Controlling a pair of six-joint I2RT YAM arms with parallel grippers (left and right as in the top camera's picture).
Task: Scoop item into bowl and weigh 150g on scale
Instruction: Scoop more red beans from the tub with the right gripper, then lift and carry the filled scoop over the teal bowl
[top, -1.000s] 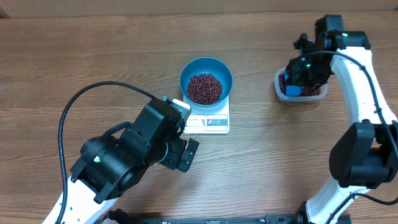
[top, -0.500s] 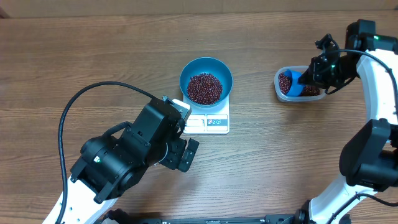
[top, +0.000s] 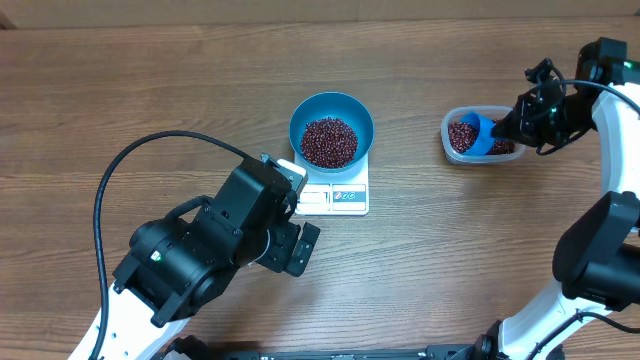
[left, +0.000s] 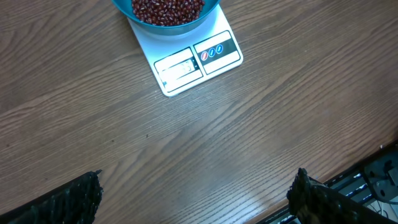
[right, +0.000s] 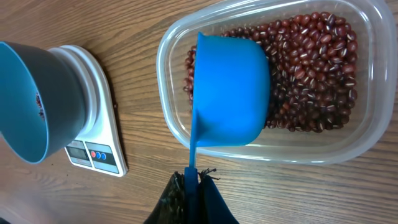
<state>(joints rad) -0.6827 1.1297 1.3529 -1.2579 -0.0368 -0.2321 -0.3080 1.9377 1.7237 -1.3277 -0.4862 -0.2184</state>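
Right tool (right: 193, 186) clamped shut on the handle of the blue scoop (right: 230, 93), which sat in the clear tub (right: 354, 144).
The left tool (left: 196, 180) hung wide open over the desk (left: 261, 112). Beans (top: 329, 141) already lay in the blue bowl (top: 296, 118) on the scale (top: 340, 197). A clean scoop likely needed the mouth rolled under the tub's beans, then lifted level.

The table (top: 150, 80) is seen straight down and from far in the overhead view. In the left wrist view it is looked down on from mid height, with the scale (left: 186, 65) and bowl (left: 212, 7) cut off at 12 o'clock. In the right wrist view the tub (right: 311, 152) is seen close, with scale and bowl at 9 o'clock. Scale and bowl are shared by all three views.
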